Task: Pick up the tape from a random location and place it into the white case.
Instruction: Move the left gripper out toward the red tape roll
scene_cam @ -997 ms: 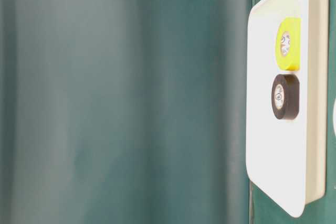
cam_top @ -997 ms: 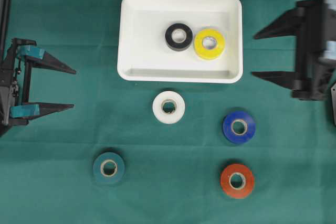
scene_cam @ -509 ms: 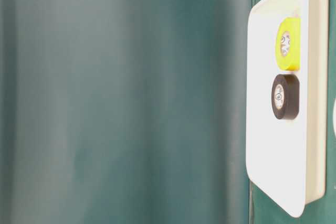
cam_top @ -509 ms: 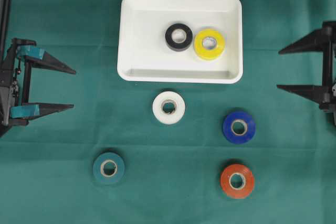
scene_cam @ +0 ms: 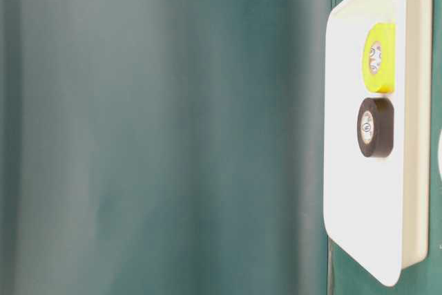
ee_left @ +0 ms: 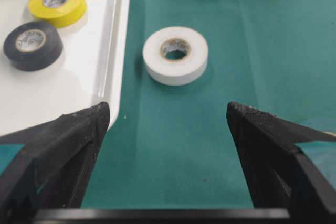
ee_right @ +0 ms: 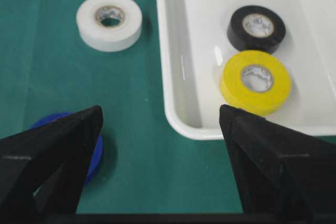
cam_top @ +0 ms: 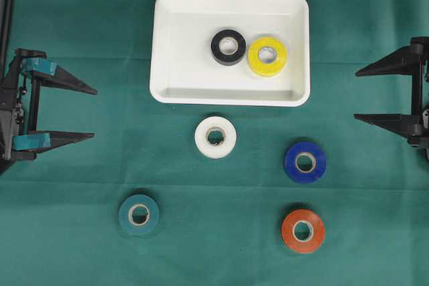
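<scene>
Overhead view: both end effectors, left (cam_top: pixel 92 113) and right (cam_top: pixel 356 94), stand wide and empty, flanking white case (cam_top: pixel 167 45); four rolls await.

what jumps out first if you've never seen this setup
The white case at the top centre of the green cloth, with a black roll and a yellow roll touching inside it. Below it, white, blue, orange and teal rolls lie scattered.
</scene>
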Tool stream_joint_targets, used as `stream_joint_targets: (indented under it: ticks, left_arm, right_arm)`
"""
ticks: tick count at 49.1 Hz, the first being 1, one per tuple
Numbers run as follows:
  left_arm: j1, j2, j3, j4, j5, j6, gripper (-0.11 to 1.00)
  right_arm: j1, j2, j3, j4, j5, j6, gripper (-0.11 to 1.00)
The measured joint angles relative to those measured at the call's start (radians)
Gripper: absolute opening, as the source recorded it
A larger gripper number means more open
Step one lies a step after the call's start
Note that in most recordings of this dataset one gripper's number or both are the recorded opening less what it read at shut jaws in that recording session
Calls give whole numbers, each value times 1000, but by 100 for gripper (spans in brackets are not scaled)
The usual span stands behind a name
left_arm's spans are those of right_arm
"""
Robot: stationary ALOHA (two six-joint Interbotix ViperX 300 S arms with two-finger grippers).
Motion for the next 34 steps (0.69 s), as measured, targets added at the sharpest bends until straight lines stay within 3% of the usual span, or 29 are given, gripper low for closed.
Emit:
stream_joint_targets:
  ticks: [19, 34]
  left_arm:
    - [-2, 0, -2, 0, 3, 0, 97]
    - [-87, 0, -2, 2, 0, -6, 97]
  right_arm:
    - [0, 0, 0, 0, 2, 6, 86]
    - [0, 0, 0, 0, 2, 6, 86]
